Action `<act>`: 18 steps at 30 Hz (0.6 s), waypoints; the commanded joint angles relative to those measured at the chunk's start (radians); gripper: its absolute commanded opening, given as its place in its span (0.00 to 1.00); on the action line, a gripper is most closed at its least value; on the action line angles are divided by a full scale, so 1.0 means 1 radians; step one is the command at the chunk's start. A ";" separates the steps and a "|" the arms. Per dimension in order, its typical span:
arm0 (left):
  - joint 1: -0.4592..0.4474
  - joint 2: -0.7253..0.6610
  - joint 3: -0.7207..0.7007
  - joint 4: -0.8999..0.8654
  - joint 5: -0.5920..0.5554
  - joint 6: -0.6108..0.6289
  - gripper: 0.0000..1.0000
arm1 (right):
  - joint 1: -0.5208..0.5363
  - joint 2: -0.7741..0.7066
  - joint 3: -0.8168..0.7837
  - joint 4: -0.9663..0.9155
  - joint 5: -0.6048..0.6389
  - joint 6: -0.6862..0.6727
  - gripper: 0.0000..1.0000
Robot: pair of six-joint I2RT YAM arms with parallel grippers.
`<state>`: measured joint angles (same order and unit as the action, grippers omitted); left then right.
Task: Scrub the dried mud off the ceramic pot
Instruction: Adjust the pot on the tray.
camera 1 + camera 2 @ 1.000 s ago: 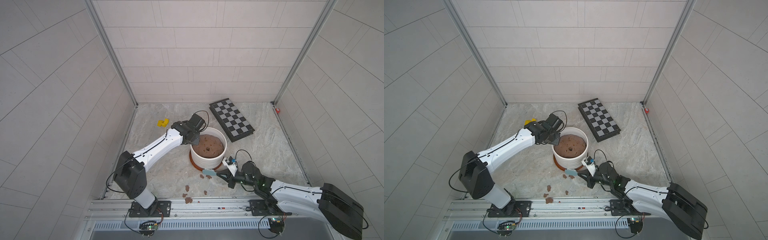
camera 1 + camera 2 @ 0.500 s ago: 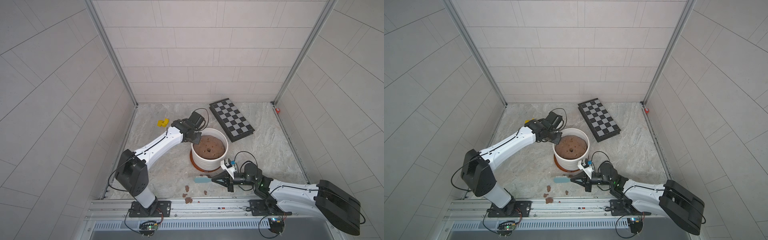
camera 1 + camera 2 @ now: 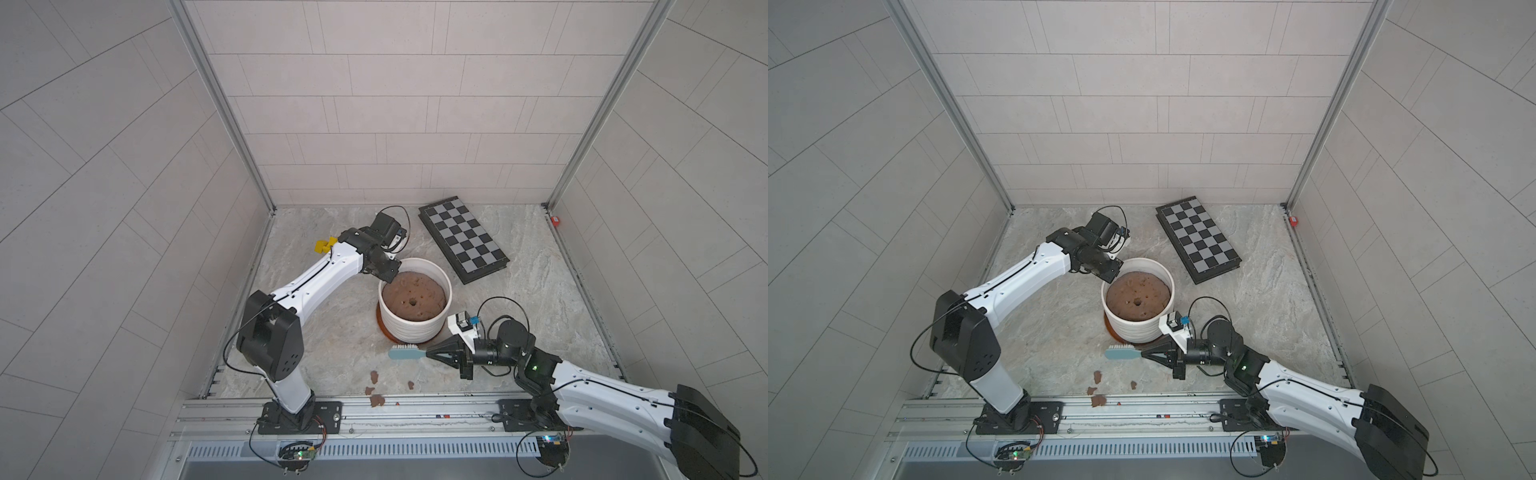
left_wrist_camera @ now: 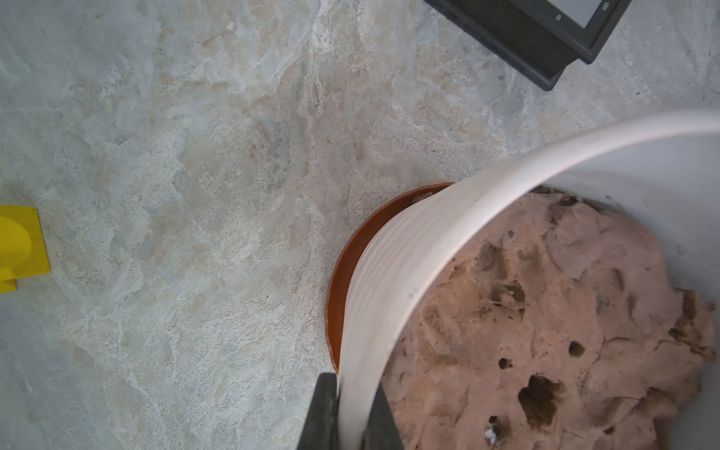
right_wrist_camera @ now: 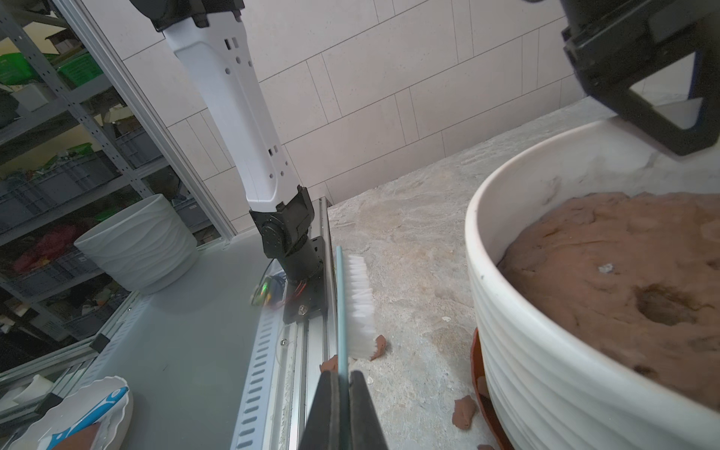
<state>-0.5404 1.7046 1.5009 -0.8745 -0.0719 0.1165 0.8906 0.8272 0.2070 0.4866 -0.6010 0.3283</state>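
My left fingers point(image 3: 390, 275) pinch the rim of the pot point(image 3: 415, 322) on the side away from the brush point(image 3: 405, 353). The pot stands in its saucer point(image 3: 382, 328) in the middle of the surface point(image 3: 332, 345). My right fingers point(image 3: 433, 354) are pressed onto the brush's thin handle. The bristles face the pot's near wall, just beside it, but don't touch it.

To scrub well, I'd set the bristles square on the ribs and stroke along the grooves. I'd press lightly so the handle doesn't twist in the grip, and keep the left hold firm so the pot can't skid or tip.

Loose mud flakes point(image 3: 374, 376) lie on the surface near the front rail, and the wall I can see looks mostly clean.

Since a second ago, the brush has shifted sideways along the pot's foot, toward my left arm's side. The left hold looks unchanged.
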 commanded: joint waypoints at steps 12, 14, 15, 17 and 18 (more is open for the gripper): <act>0.034 0.011 0.112 -0.111 0.055 0.002 0.38 | -0.037 -0.020 0.084 -0.152 -0.086 -0.023 0.00; 0.034 -0.005 0.129 -0.132 0.055 -0.014 0.46 | -0.042 -0.020 0.091 -0.168 -0.100 -0.023 0.00; 0.034 -0.015 0.139 -0.143 0.055 -0.029 0.50 | -0.045 -0.022 0.096 -0.178 -0.107 -0.026 0.00; 0.034 -0.043 0.148 -0.158 0.056 -0.072 0.56 | -0.048 -0.029 0.104 -0.203 -0.116 -0.031 0.00; 0.033 -0.059 0.147 -0.163 0.057 -0.097 0.58 | -0.051 -0.036 0.106 -0.213 -0.116 -0.034 0.00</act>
<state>-0.5106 1.7103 1.6180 -0.9798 -0.0284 0.0872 0.8471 0.8169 0.2890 0.3187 -0.6865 0.3145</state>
